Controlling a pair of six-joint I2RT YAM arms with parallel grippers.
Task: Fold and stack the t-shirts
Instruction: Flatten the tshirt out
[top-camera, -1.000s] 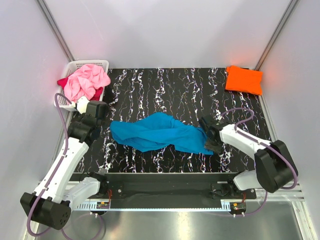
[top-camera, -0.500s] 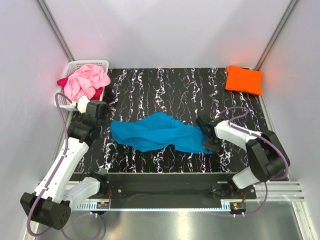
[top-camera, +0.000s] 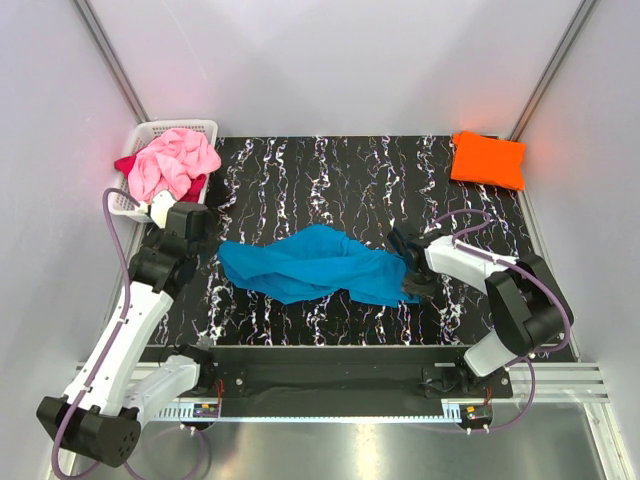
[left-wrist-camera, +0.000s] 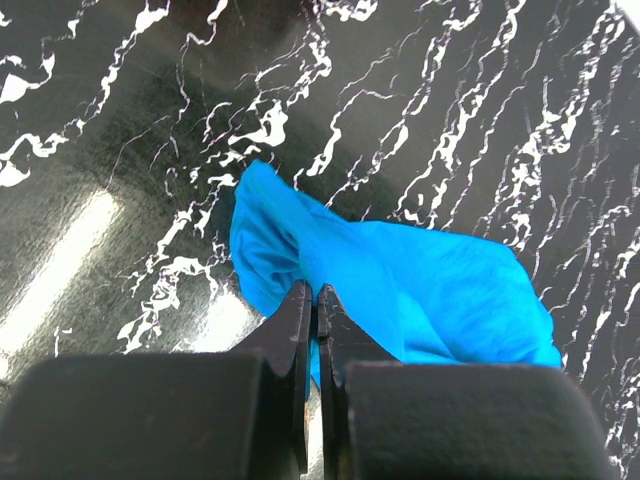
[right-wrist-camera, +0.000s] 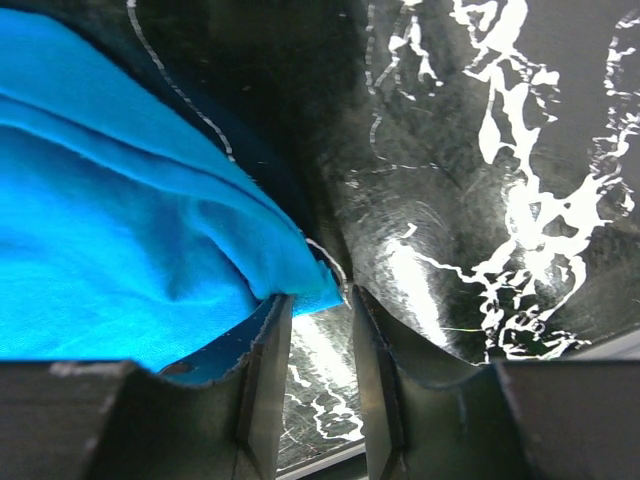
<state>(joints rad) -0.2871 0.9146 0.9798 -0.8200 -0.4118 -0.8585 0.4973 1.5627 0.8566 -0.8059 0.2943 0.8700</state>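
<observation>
A turquoise t-shirt (top-camera: 310, 265) lies crumpled in a long strip across the middle of the black marbled table (top-camera: 340, 180). My left gripper (top-camera: 208, 240) is at its left end, jaws pressed together on the cloth edge (left-wrist-camera: 430, 290) in the left wrist view (left-wrist-camera: 316, 292). My right gripper (top-camera: 408, 272) sits low at the shirt's right end. Its jaws stand apart (right-wrist-camera: 320, 300), and a corner of the turquoise cloth (right-wrist-camera: 120, 230) reaches between the tips. A folded orange t-shirt (top-camera: 487, 160) lies at the far right corner. Pink (top-camera: 172, 165) and dark red (top-camera: 125, 165) t-shirts are heaped in the basket.
The white lattice basket (top-camera: 185, 126) stands at the far left corner, just behind my left wrist. White walls close in the table at the back and both sides. The arms' bases and a black rail (top-camera: 320, 365) run along the near edge.
My right gripper has swung left and closed in on the shirt's right end. My left gripper has risen slightly, and the shirt's left end has followed it.
</observation>
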